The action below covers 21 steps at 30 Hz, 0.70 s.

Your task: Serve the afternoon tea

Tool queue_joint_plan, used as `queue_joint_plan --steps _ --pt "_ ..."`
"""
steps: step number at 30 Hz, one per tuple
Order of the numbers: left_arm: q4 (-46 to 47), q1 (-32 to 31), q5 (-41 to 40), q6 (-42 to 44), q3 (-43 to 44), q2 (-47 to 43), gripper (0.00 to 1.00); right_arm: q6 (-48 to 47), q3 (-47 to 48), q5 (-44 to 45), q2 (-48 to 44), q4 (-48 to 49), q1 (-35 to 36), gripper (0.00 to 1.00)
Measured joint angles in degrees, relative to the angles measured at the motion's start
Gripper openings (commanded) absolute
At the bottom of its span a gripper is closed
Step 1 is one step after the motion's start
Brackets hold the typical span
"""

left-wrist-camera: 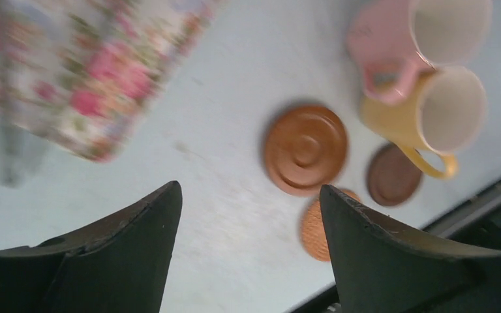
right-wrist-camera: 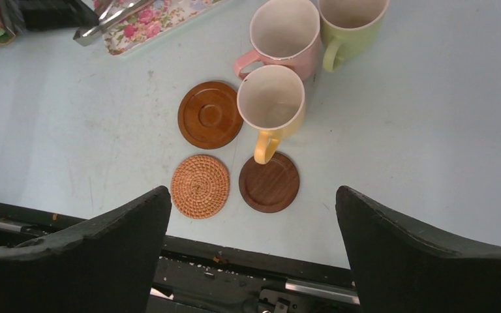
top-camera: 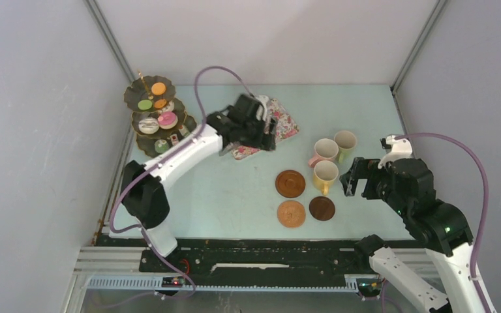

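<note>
Top external view: the dark scalloped three-tier stand (top-camera: 134, 98) stands far left, small colourful toy cakes (top-camera: 167, 119) on its tiers. The yellow ceramic mug (top-camera: 325, 174), pink mug (top-camera: 325, 150) and green mug (top-camera: 346, 141) cluster right of centre, beside three round brown coasters (top-camera: 290, 183). The left gripper (left-wrist-camera: 249, 188) and right gripper (right-wrist-camera: 253, 191) both gape, empty. The mugs look rigid, weighty, glazed-slick; I would pinch a rim wall, not the handle

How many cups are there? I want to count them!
3. The pink mug and the green mug stand side by side at the back. The yellow mug stands just in front of the pink one. No other cup seems to be hidden.
</note>
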Motion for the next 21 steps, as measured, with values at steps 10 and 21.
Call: queue_joint_plan --steps 10,21 --pt "0.6 -17.7 -7.1 -17.1 -2.1 10.4 0.85 1.4 -0.7 -1.8 -5.4 -2.6 0.0 1.00" --pt "-4.0 -18.0 -10.9 -16.9 5.8 21.4 0.80 1.5 -0.7 0.0 -9.4 -5.4 0.0 1.00"
